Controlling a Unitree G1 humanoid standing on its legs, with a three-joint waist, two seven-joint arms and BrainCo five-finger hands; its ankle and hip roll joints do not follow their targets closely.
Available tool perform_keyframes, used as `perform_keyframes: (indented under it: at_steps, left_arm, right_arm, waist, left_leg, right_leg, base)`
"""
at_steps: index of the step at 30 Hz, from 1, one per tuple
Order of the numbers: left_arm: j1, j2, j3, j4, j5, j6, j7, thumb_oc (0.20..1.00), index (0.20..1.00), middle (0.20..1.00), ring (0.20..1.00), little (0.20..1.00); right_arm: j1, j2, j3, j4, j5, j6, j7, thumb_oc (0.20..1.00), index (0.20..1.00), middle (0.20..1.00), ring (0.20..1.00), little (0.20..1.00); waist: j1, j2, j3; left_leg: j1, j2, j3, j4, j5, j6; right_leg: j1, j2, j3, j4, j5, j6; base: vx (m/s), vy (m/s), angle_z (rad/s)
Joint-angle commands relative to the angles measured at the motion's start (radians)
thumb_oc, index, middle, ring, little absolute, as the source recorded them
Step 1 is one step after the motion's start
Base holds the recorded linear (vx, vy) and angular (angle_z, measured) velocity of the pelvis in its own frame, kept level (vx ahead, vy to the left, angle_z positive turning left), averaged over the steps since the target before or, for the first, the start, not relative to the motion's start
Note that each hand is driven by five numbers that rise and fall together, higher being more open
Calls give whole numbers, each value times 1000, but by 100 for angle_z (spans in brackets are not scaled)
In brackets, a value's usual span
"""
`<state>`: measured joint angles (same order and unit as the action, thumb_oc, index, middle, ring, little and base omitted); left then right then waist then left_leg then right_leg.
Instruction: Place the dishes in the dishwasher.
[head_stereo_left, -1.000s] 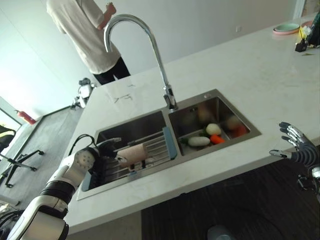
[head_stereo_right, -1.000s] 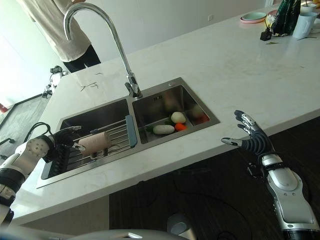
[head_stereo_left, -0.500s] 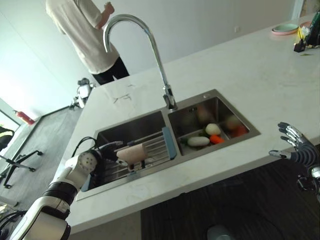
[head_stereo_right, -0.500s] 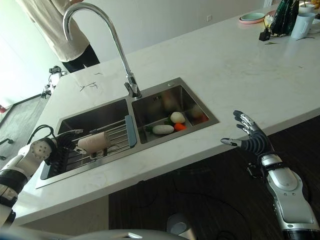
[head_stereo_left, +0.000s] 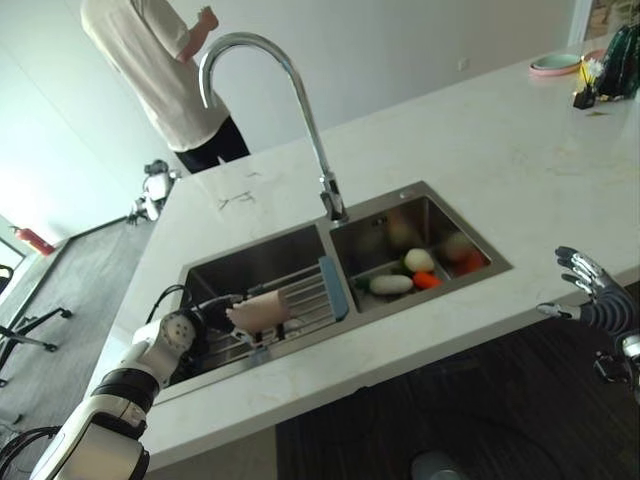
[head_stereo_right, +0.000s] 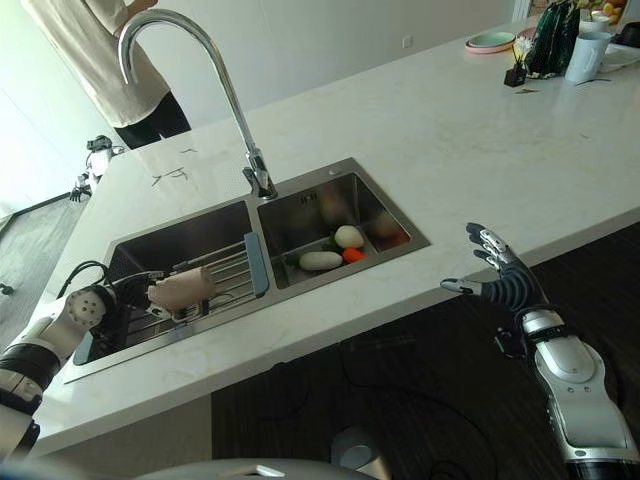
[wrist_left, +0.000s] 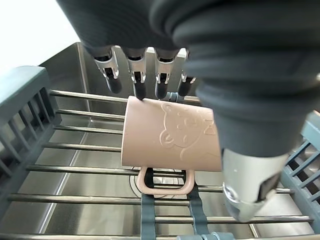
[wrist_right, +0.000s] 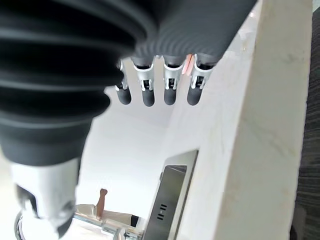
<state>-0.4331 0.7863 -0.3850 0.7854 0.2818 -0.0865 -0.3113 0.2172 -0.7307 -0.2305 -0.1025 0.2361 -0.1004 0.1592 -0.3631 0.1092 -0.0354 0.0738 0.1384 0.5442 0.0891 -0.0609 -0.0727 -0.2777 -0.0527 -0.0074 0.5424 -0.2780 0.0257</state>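
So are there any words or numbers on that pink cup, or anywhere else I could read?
No words or numbers can be read.
Pink cup: a raised bear face beside marks too faint to read; the left hand has its fingers straight at the cup's edge.
Sink: a small dark mark on the back wall of the right-hand basin, too small to read.
Worktop: a few dark scribbles past the sink's left basin, not legible as letters.
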Motion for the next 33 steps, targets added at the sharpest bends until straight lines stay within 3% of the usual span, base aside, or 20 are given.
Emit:
perform_keyframes:
  at_steps: [1,33]
  left_arm:
    - [-30,34,97,-6,22,-15,53,1000,1000,1000,1000,1000]
    - [-40,29,98,55,57,-18,77,1000,1000,1000,1000,1000]
  right_arm:
    - [-55,-13,-89,-80,-6,-67,0,1000,1000,1000,1000,1000]
    - [-53,-24,-97,-77,-4,-63,12,1000,1000,1000,1000,1000]
  waist:
    - [-31,-40,25]
    - [-43,-41,23]
  left_leg:
    - [-41,39,-39,211,-217,34]
    - [-29,33,-15,211,-225,38]
  right_leg:
    - [111,-57,-18,-242,140,171]
    - [97,-56,-3,-242,153,179]
  base:
    - [0,0,0]
    - [-1,0,-5]
